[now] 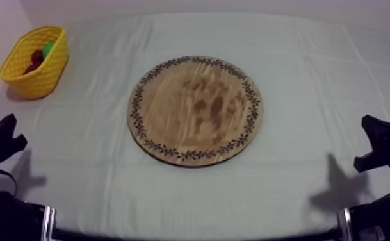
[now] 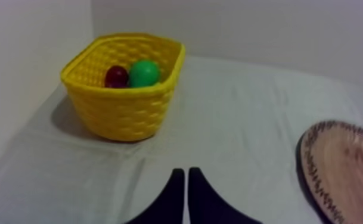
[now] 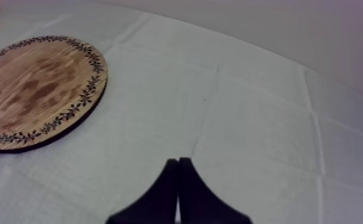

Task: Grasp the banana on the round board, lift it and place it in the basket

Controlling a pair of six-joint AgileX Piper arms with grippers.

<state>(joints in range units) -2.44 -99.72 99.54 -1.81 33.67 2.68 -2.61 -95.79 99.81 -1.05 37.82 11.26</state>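
Note:
The round wooden board [image 1: 195, 110] lies mid-table, showing just its grain and patterned rim. The yellow basket [image 1: 40, 77] stands at the far left corner and holds a small red fruit [image 1: 37, 58] and a green fruit [image 1: 48, 47]. My left gripper [image 1: 5, 138] rests low at the left edge. In the left wrist view its fingers lie together as a wedge [image 2: 183, 171], short of the basket [image 2: 124, 110], with the red fruit [image 2: 117, 76] and the green fruit [image 2: 144, 72] inside. My right gripper [image 1: 380, 142] rests low at the right, shut [image 3: 178, 159], with the board [image 3: 37, 83] off to its side.
Grey-white cloth [image 1: 312, 77] covers the table, with creases across it. A pale wall rises behind the basket. The board's edge [image 2: 344, 167] lies beside my left gripper, well apart from the basket.

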